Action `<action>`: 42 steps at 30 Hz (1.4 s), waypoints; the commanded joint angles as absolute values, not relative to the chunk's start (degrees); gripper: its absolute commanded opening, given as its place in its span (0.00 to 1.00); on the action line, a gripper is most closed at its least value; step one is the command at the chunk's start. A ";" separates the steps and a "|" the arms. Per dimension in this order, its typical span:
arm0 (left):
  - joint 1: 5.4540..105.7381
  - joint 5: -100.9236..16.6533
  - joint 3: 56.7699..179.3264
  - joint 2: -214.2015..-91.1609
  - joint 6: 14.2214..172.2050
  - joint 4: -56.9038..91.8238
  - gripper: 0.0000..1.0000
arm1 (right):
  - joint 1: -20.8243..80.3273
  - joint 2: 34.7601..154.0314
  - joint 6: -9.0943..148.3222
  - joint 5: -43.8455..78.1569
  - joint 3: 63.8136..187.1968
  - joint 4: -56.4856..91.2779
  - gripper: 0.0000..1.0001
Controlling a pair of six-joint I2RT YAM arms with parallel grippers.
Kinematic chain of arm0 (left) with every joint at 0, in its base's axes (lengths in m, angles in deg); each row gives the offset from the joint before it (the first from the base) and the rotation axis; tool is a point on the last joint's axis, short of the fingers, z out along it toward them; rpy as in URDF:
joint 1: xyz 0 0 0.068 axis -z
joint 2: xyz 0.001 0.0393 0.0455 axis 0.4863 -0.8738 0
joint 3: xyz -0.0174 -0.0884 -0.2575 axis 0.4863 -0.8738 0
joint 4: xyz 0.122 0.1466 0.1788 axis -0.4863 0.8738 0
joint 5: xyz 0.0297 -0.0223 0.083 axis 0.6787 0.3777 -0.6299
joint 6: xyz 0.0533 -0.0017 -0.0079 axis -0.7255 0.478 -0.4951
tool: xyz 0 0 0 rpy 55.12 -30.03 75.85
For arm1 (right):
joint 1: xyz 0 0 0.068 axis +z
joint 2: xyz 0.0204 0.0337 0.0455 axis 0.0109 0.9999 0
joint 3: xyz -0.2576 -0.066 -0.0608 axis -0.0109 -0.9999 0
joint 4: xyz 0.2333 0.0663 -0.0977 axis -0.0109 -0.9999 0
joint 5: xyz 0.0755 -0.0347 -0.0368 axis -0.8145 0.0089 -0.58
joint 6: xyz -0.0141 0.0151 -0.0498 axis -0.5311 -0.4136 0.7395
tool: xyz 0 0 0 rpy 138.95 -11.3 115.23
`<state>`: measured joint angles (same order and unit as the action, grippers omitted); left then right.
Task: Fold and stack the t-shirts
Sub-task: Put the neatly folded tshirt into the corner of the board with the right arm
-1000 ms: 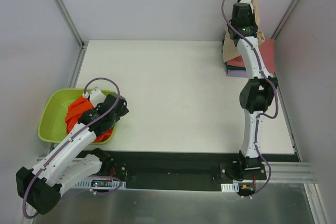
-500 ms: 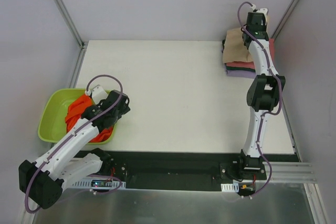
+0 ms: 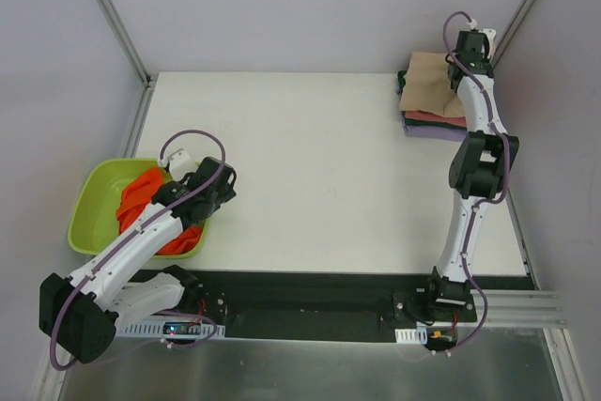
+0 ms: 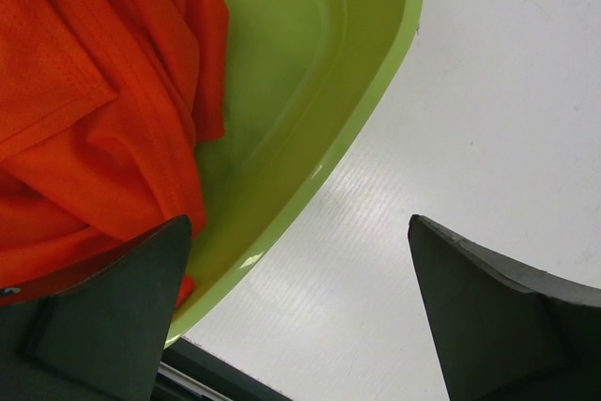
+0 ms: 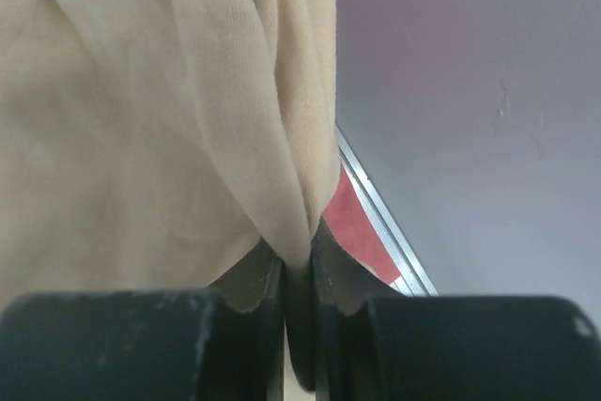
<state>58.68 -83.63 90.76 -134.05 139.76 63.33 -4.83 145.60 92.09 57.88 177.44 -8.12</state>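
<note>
Right gripper (image 5: 299, 260) pinched tight on a gathered fold of the soft beige short-sleeved cloth t-shirt (image 5: 141, 138). Held at the table corner farthest from the lime-green plastic basin (image 3: 90, 196), diagonally across from it. Draped there over the pile of folded rectangular t-shirts (image 3: 430, 122), with pinkish-red and lavender edges peeking out on the front side. Bunched rather than flat near the pinch, going by the right wrist view.

Left gripper (image 4: 299, 227) spread wide, gripping nothing, poised above the basin's near rim. Crumpled bright orange cloth t-shirt (image 4: 94, 119) lying inside the basin, spilling toward that rim.

Step in hand, as judged: laying the beige piece squarely on the pile.
- Lower slowly and draw the fold away from the basin side, so the cloth pays out flat
- Match edges to the pile beneath before letting go; hard to tell the overlap from these views
- Release only once the cloth rests on the pile, to avoid dragging the layers under it
- Lift straight up after opening, to avoid snagging the loose fold
</note>
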 commanded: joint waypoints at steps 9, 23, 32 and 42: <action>58.72 -82.83 92.72 -132.82 139.91 64.21 0.99 | -7.11 148.05 94.08 58.71 181.08 -8.64 0.98; 58.72 -78.53 93.87 -129.48 134.29 62.55 0.99 | -1.67 122.16 92.87 43.26 166.97 -15.67 0.96; 59.15 -62.99 87.20 -122.64 123.05 49.11 0.99 | 6.33 87.27 76.52 27.70 123.40 -6.80 0.96; 59.24 -47.50 75.16 -112.18 117.58 34.69 0.99 | 8.80 54.65 63.51 9.16 76.01 12.71 0.96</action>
